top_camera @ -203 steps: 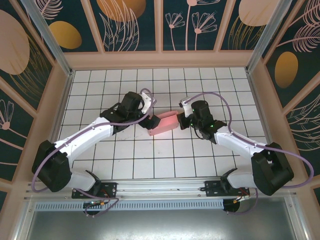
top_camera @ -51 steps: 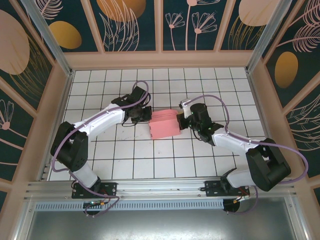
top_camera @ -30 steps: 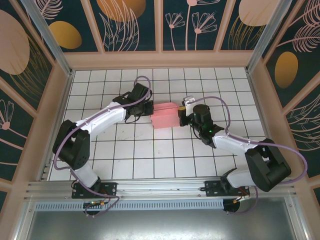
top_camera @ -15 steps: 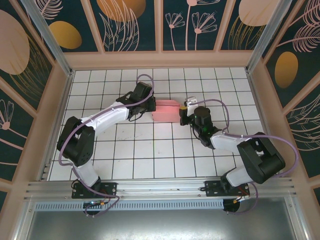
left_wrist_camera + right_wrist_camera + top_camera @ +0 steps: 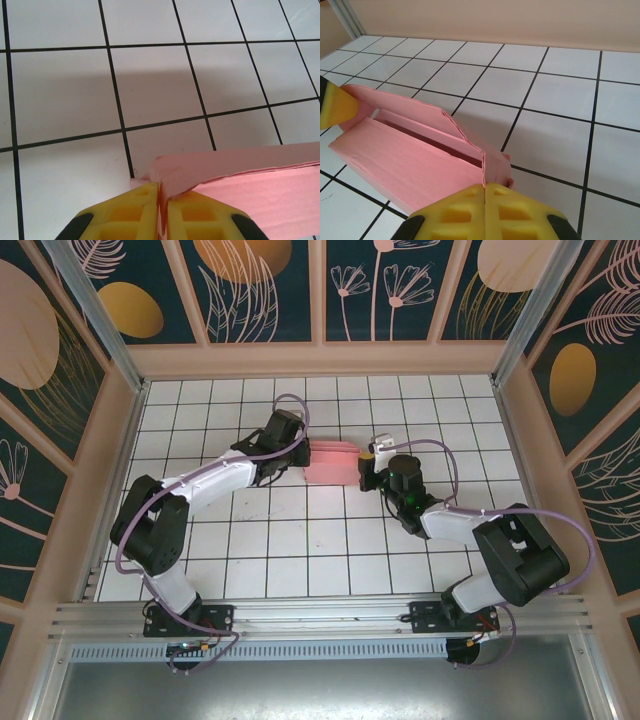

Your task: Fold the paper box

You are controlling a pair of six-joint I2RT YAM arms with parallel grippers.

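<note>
The paper box (image 5: 332,462) is pink thin card, partly folded, held between both arms in the middle of the tiled floor. My left gripper (image 5: 303,452) is at its left end and my right gripper (image 5: 362,469) at its right end. In the left wrist view the yellow fingers (image 5: 135,212) are pinched on a corner flap of the paper box (image 5: 240,172), the left gripper (image 5: 160,189) shut on it. In the right wrist view the right gripper (image 5: 484,187) is shut on the end flap of the paper box (image 5: 415,157); the top seam gapes slightly. The left finger (image 5: 335,106) shows at the far end.
White tiles with black lines (image 5: 300,540) surround the box. A low beige wall (image 5: 320,360) runs along the far side, with side walls left (image 5: 110,470) and right (image 5: 535,470). Purple cables (image 5: 440,445) loop over both arms.
Both grippers have carried the box a little toward the far wall, and it looks narrower from above. The left gripper has closed on its left end, and the right grip has stayed on its right end.
</note>
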